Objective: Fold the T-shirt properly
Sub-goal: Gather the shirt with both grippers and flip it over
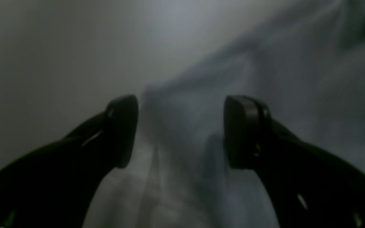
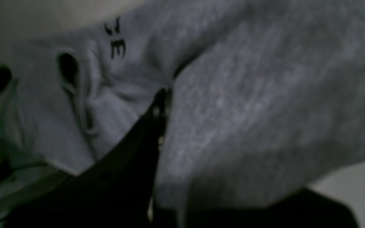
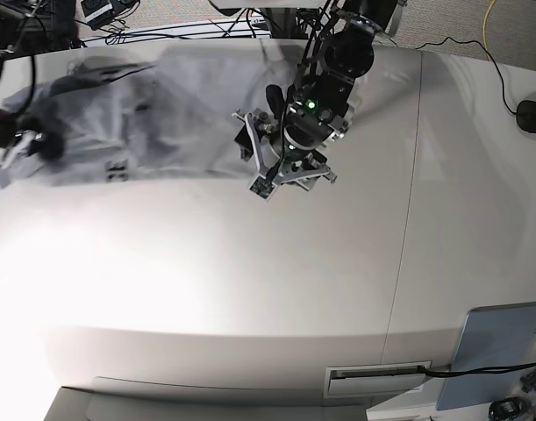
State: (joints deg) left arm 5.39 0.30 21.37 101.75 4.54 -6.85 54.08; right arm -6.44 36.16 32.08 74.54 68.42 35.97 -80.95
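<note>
The T-shirt (image 3: 153, 114) lies spread, blurred, across the far left of the white counter (image 3: 250, 281). The left gripper (image 1: 181, 131) hovers over its right edge with jaws spread apart, nothing between them. The right gripper (image 2: 162, 101) is clamped on a bunched fold of T-shirt cloth near black lettering. A blue-grey panel (image 3: 496, 351) rests at the counter's near right corner, well apart.
</note>
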